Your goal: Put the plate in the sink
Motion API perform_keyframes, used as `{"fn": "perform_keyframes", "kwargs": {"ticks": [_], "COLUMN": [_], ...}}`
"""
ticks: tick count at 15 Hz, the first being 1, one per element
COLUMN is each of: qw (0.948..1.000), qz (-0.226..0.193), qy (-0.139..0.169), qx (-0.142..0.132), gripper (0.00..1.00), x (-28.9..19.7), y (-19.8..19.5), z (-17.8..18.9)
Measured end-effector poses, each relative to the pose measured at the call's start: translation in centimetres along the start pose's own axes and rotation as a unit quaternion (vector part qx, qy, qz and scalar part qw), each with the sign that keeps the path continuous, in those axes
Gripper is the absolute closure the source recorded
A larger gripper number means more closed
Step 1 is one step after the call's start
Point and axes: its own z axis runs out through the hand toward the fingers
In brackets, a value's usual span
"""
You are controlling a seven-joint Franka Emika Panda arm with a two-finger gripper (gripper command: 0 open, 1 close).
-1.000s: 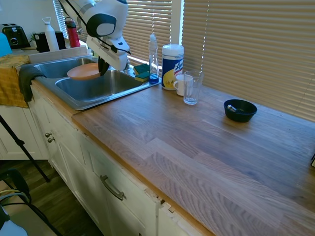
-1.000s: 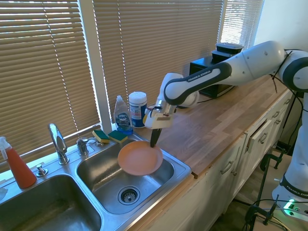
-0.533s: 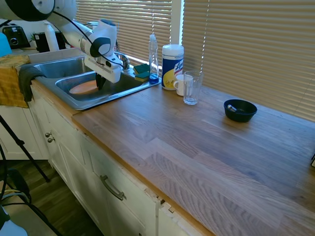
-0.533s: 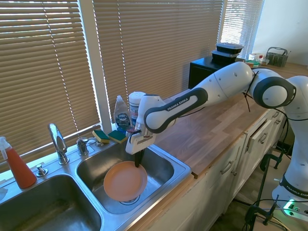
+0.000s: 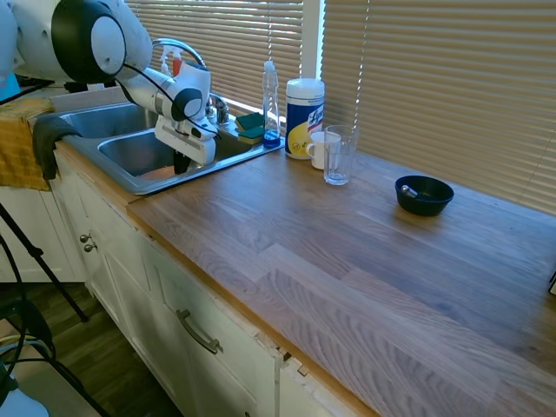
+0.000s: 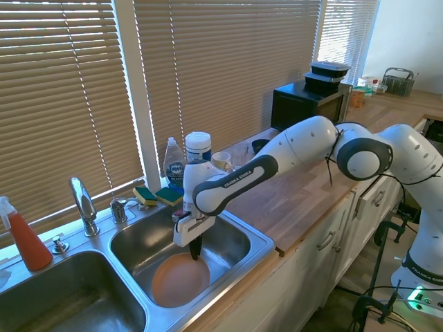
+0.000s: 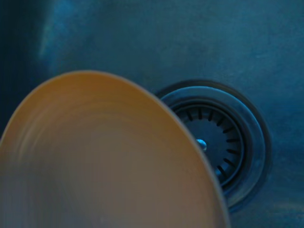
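Change: the plate (image 6: 180, 279) has dropped from above the rim to low inside the sink (image 6: 252, 243) basin, partly over the drain (image 7: 216, 142).
Jaws (image 6: 194, 252): clamped on the plate's edge.
Meaning: placement nearly done; release remains.

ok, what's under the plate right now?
The plate sits low in the sink basin nearest the counter, held at its rim by the pincer. The wrist view shows the drain beneath, partly covered. Whether the plate touches the basin floor can't be seen.
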Motion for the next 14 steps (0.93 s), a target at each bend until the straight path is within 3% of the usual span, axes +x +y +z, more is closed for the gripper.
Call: {"fn": "perform_keyframes", "kwargs": {"ticks": [9, 14], "qw": [1.0000, 0.9998], "qz": [-0.002, -0.004], "qy": [-0.004, 0.012], "qx": [-0.003, 0.014], "gripper": [0.00, 0.00], "x": [-0.1, -1.2], "y": [-0.6, -0.4], "z": [-0.7, -6.3]}}
